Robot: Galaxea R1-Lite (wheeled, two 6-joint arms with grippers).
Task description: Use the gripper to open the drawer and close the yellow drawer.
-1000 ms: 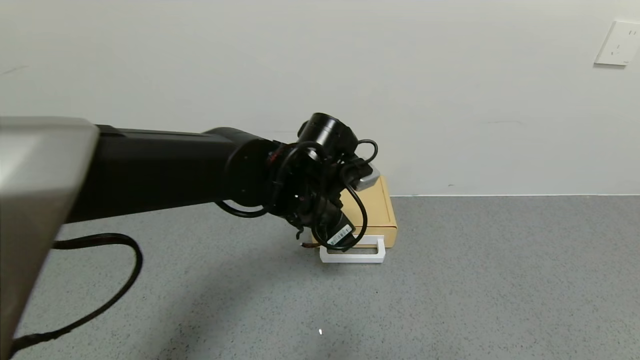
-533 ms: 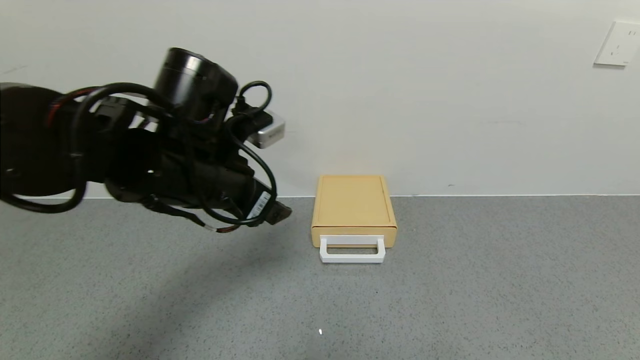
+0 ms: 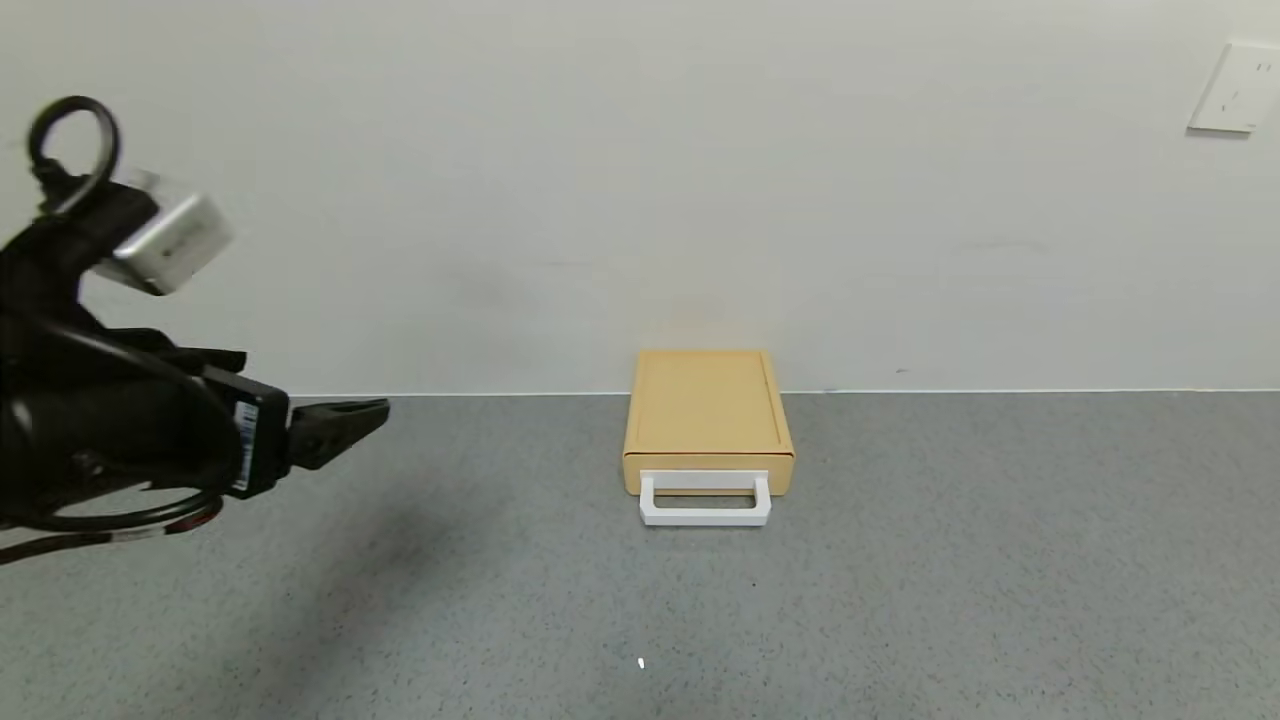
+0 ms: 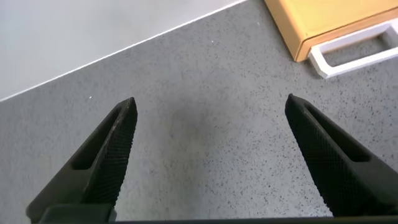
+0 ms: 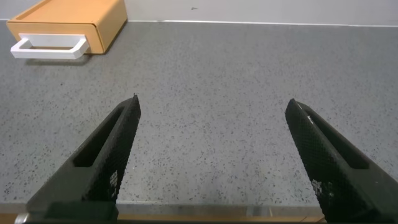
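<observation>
The flat pale-yellow plastic drawer box (image 3: pixel 708 420) with its white loop handle (image 3: pixel 705 500) sits shut on the grey speckled table (image 3: pixel 900 580), against the wall. The head view shows only the left gripper (image 3: pixel 375 415), well apart to its left; each wrist view shows its own jaws spread wide and empty, including the right gripper (image 5: pixel 211 112).

1. The small flat pale-yellow plastic drawer box (image 3: pixel 707 415) lies flat on the grey speckled table with its back against the white wall
2. Its drawer is pushed in, the front flush with the box
3. A white rectangular loop handle (image 3: pixel 705 500) juts from that front toward the robot, lying level just above the table
4. The left wrist view shows the box (image 4: pixel 333 22) and handle (image 4: pixel 357 48) at an angle; the right wrist view shows them (image 5: pixel 71 22) far off
</observation>
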